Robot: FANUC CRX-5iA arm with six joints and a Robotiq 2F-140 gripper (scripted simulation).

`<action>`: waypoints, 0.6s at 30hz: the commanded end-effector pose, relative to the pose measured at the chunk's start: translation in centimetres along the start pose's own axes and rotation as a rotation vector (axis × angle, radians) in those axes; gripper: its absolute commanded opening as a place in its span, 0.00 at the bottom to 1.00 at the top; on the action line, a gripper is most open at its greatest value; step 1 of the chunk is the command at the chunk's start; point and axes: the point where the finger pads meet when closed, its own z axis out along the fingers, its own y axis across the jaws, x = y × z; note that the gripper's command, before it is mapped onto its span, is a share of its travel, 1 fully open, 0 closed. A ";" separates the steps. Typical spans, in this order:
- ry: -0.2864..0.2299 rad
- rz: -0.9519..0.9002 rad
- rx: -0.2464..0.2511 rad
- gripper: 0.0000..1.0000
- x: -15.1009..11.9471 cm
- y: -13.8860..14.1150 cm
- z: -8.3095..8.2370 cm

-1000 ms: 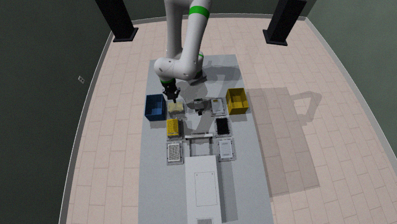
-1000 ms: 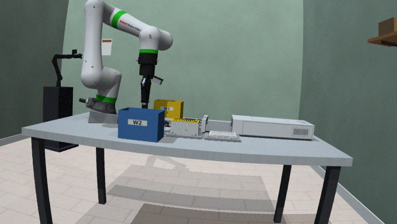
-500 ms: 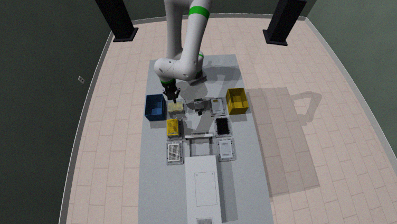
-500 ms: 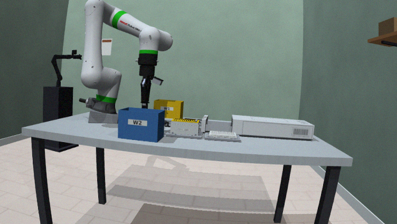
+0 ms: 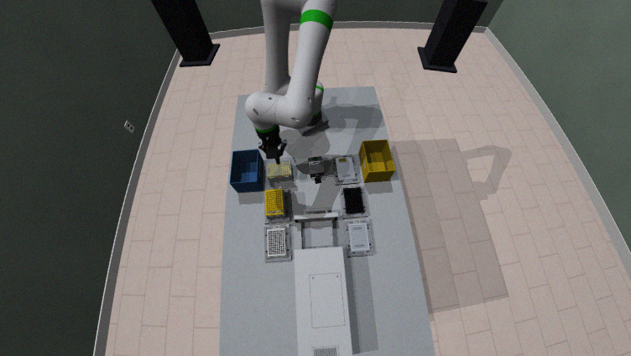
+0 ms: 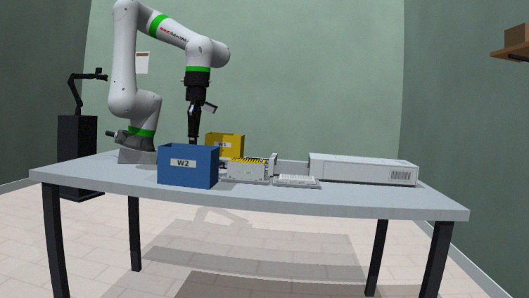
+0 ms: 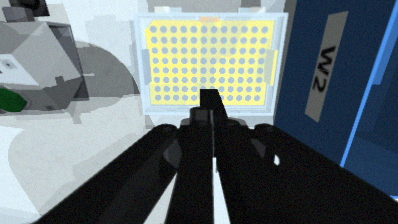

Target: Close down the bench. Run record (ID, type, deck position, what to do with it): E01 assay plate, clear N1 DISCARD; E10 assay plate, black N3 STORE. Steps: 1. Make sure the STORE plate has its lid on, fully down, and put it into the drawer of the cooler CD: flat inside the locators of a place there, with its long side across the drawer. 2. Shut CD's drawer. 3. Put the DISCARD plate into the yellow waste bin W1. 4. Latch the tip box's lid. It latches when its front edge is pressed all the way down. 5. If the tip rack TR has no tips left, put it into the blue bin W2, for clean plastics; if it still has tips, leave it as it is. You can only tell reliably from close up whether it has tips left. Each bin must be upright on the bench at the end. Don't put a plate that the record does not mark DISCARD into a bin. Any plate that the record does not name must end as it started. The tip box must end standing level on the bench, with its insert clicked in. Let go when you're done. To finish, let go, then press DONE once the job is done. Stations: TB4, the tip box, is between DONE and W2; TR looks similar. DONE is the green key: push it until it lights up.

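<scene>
1. Black fingers are pressed together on your gripper (image 5: 277, 159), and you can see nothing between them.
2. You have the gripper hanging point-down over the near edge of the tip box (image 5: 278, 170), whose clear lid shows a yellow insert with rows of holes; from the wrist view you cannot tell whether the fingertip touches the lid.
3. Taking the tip box as your landmark: the blue bin W2 (image 5: 245, 170) stands upright just beside it on one side, and the grey key block with the green DONE key (image 7: 10, 99) sits on its other side.
4. Further past that block you see a clear plate (image 5: 345, 169), then the yellow bin W1 (image 5: 376, 160), also upright.
5. Next to the tip box, away from the arm's base, stands the yellow tip rack TR (image 5: 274, 202), and beyond that a white gridded plate (image 5: 277, 242).
6. Across from the tip rack you can find the black plate (image 5: 353, 200) in its holder, with another clear plate (image 5: 358, 235) after it.
7. Between those two rows the cooler's drawer (image 5: 319, 233) stands pulled out, open, from the white cooler (image 5: 325, 301) on the table (image 6: 333, 202).
</scene>
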 end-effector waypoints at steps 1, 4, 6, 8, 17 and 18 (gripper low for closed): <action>0.001 0.000 -0.001 0.10 0.0 0.0 -0.1; 0.001 0.000 -0.001 0.10 0.0 0.0 -0.5; 0.001 0.000 -0.001 0.10 0.0 0.0 -0.6; 0.001 0.000 -0.001 0.10 0.0 0.0 -1.1; 0.001 0.000 -0.001 0.10 0.0 0.0 -2.9; 0.001 0.000 -0.001 0.10 0.0 0.0 -3.1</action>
